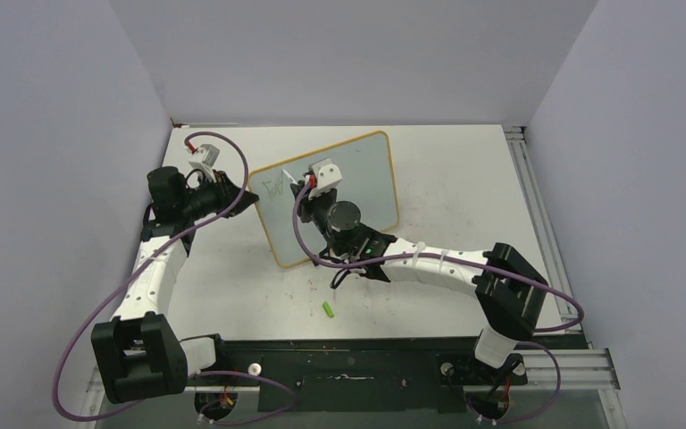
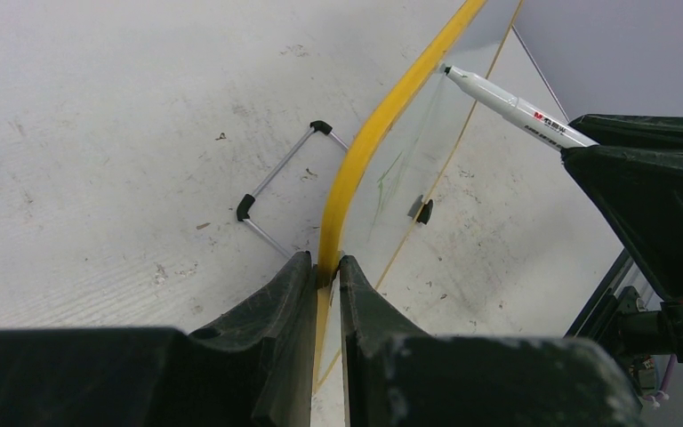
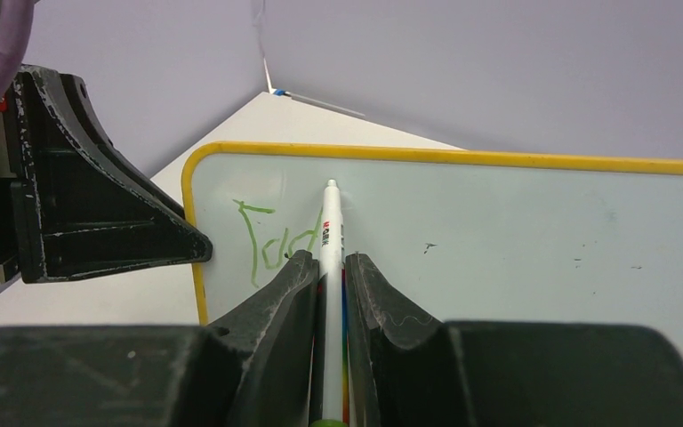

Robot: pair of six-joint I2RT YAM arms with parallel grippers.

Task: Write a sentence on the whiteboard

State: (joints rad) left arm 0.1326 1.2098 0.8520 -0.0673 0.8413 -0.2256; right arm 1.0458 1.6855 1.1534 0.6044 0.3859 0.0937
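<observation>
Whiteboard: 1. Marker: 1, tip at whiteboard face. Green letters on whiteboard: about 3, one line, last partly hidden by marker. Loose green cap: 1, near side of whiteboard. Wire stand: 1, behind whiteboard, 2 black end clips. Grippers: 2. Left gripper at whiteboard's left edge, right gripper facing whiteboard.

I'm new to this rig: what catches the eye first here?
The yellow-framed whiteboard stands out centrally, its left edge clamped by the left gripper. The right gripper holds a white marker tip-first at the board, beside the first green letters. A small green object lies on the table, below it in the top view.
</observation>
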